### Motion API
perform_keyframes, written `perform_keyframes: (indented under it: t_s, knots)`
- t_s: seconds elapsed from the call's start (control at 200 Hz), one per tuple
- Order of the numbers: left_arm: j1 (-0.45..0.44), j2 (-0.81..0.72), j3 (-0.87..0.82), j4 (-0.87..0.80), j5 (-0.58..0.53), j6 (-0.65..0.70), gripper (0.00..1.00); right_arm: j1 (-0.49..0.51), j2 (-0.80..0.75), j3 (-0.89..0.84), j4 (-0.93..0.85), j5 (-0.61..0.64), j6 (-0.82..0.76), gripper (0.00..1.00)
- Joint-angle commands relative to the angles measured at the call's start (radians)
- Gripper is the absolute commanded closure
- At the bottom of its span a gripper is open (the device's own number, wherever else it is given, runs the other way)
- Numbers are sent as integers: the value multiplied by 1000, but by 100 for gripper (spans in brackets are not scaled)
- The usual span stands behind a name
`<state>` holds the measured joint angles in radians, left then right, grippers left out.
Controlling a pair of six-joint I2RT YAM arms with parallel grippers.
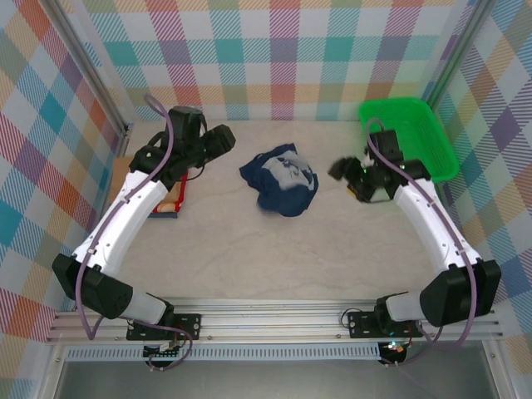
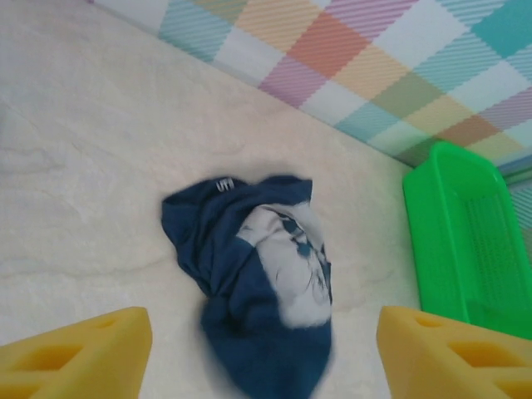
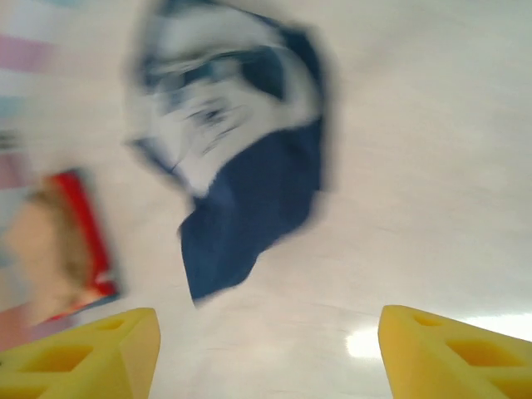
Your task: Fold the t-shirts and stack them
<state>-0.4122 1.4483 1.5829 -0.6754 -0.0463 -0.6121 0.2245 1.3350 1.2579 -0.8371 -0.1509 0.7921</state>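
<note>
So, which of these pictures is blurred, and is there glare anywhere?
Right wrist view: strong motion blur, the navy t-shirt and the folded stack are smeared; a bright glare patch lies on the table near the lower right. Left wrist view: mostly sharp, only the shirt's lower edge is soft. Top external view: even light, no glare.

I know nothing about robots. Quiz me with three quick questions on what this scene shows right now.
1. Multiple choice: where does the green basket stand? A) far right corner, B) near left corner, C) dead centre.
2. True or false: the navy t-shirt lies neatly folded.
3. Fill in: the left gripper and the right gripper both have their jaws ____, holding nothing.

Key: 1 A. 2 False, it lies crumpled in a heap. 3 Open.
</note>
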Motion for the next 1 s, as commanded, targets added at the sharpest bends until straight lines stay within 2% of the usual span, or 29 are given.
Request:
perform_keyframes:
  t_s: [0.0, 0.115, 0.21, 0.305, 0.44, 0.52, 0.58, 0.65, 0.785, 0.88, 0.995]
  knots:
    - [-4, 60, -62, -68, 130, -30, 34, 3, -38, -45, -47, 129, -51, 37]
    - [-4, 124, -182, -58, 198, -97, 46, 30, -17, -111, 20, 77, -100, 46]
    - [-3, 204, -232, -4, 230, -136, 48, 69, 18, -194, 122, -29, -81, 51]
    - [5, 301, -204, 71, 255, -181, 49, 157, 94, -242, 196, -53, -23, 53]
    - [5, 473, -26, 99, 272, -202, 50, 148, 195, -263, 320, -45, 58, 57]
    - [-17, 573, 121, 46, 249, -175, 48, 113, 289, -206, 368, -43, 62, 57]
    - [-38, 619, 221, -13, 205, -143, 44, 78, 364, -145, 383, -47, 63, 53]
    - [-55, 634, 286, -61, 138, -122, 43, 46, 446, -64, 399, -42, 56, 50]
    - [-59, 621, 291, -76, 130, -143, 44, 27, 626, 152, 383, -55, 7, 51]
    - [-62, 578, 262, -78, 120, -144, 44, 30, 747, 275, 334, -72, 10, 60]
    - [-60, 507, 219, -79, 108, -131, 45, 35, 821, 318, 337, -87, 24, 66]
